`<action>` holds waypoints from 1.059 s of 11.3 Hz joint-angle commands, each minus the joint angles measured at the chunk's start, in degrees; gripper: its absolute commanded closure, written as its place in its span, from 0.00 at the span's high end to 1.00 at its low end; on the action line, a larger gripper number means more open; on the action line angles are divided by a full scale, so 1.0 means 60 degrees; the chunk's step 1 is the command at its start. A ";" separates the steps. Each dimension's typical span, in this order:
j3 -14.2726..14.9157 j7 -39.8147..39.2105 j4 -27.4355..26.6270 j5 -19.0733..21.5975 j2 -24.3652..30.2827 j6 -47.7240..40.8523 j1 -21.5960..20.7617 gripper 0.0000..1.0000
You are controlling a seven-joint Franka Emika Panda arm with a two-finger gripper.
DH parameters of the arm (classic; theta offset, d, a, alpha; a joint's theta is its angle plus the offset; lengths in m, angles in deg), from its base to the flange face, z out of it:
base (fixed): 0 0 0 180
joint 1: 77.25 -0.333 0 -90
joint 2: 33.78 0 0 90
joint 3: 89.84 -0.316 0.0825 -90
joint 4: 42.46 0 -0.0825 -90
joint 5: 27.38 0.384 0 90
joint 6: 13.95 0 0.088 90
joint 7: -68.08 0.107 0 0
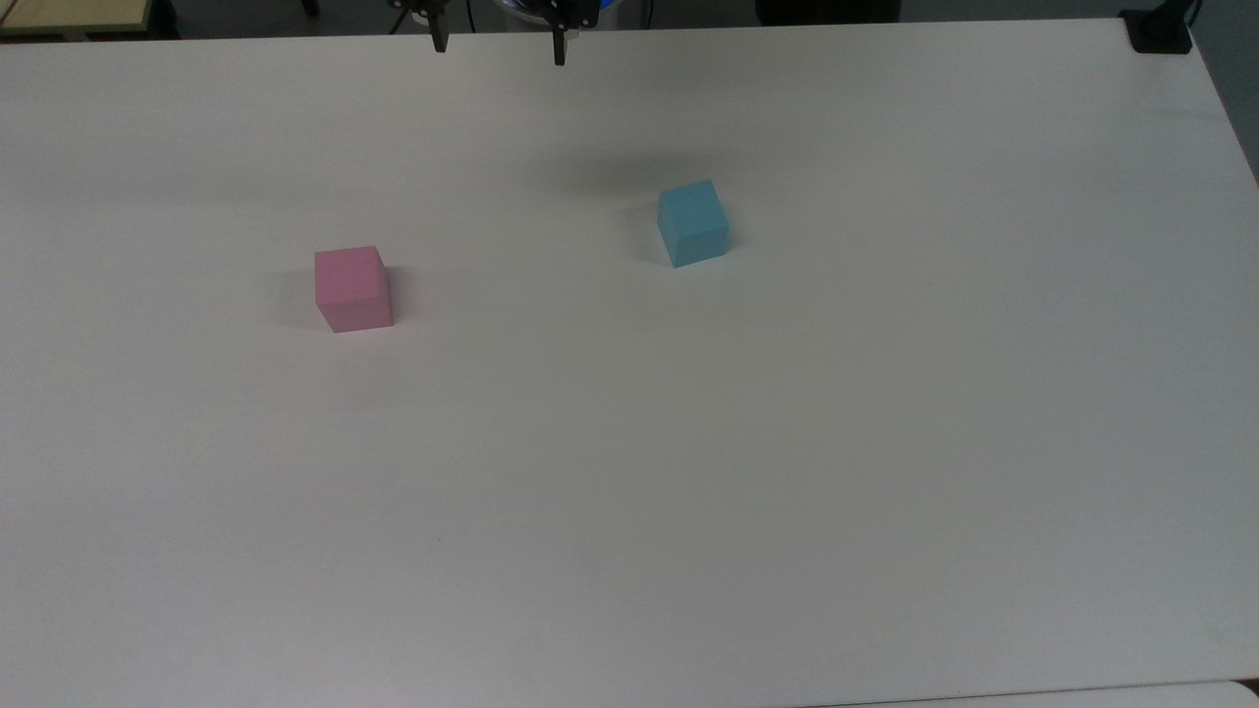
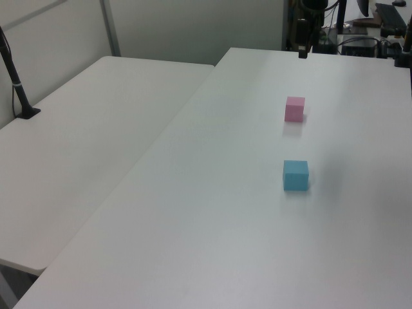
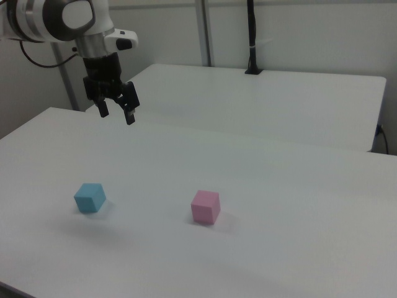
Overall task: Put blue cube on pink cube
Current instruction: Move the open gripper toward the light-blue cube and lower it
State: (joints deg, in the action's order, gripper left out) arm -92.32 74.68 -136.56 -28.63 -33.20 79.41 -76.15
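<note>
White, matte and smooth, the table [image 1: 629,492] spreads across your top view, its far edge running along the top. On it the pink cube [image 1: 352,288] sits toward the top view's left and the blue cube [image 1: 692,223] near the top view's middle, well apart, each flat on the surface with plain, soft-looking faces and crisp edges. Above the far edge you can see the gripper [image 1: 499,46], its two dark fingers spread wide with nothing between them, hanging clear of both cubes. A black clamp base [image 1: 1159,31] grips the table's far right corner.

Turn to the left view: the table [image 2: 212,212] runs away from you, with the blue cube [image 2: 296,175] nearer and the pink cube [image 2: 295,109] farther along the same line. A second white table [image 2: 84,141] butts against the left view's left side, carrying a black post [image 2: 14,77] on a small foot.

From the right view you see the white arm [image 3: 59,18] ending in the black gripper [image 3: 116,110], fingers apart, raised above the table [image 3: 279,186] and above the blue cube [image 3: 90,198]. The pink cube [image 3: 205,207] lies to the right view's right of it. Nothing stands between the cubes. No writing is legible anywhere.
</note>
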 commanded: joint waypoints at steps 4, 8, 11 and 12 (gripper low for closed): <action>0.0107 0.0277 0.0448 0.0048 -0.0564 0.0334 -0.0270 1.00; 0.0092 0.0292 0.0463 0.0048 -0.0564 -0.0150 -0.0474 1.00; 0.0092 0.0307 0.0477 0.0077 -0.0491 -0.0165 -0.0490 1.00; 0.0107 0.0292 0.0492 0.0092 -0.0447 -0.0164 -0.0475 1.00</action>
State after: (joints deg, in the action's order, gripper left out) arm -92.33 75.46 -134.56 -28.63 -36.58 80.15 -78.37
